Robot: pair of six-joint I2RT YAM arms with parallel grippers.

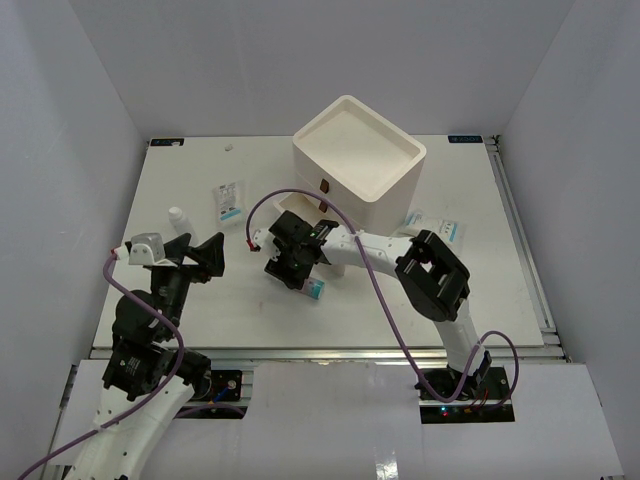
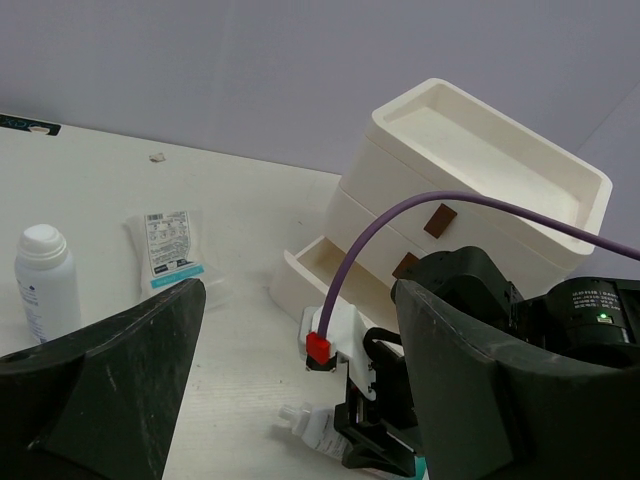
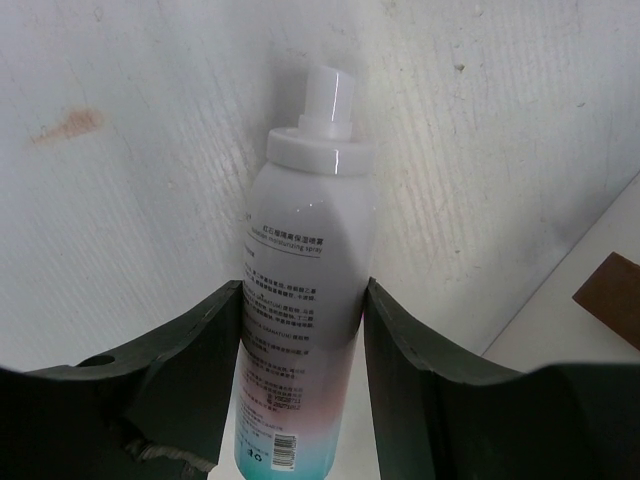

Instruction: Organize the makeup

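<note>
White table, box w/ bottom drawer open, R tool gripping bottle

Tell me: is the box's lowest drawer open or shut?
Open: the lowest drawer sticks out beyond the box front, its inside visible.

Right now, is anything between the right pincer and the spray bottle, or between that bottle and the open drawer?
Nothing visible does. The right pincer straddles the spray bottle, fingers against both its sides. The open drawer sits just beyond; no item shows between them, though the right arm hides part of that stretch.
</note>
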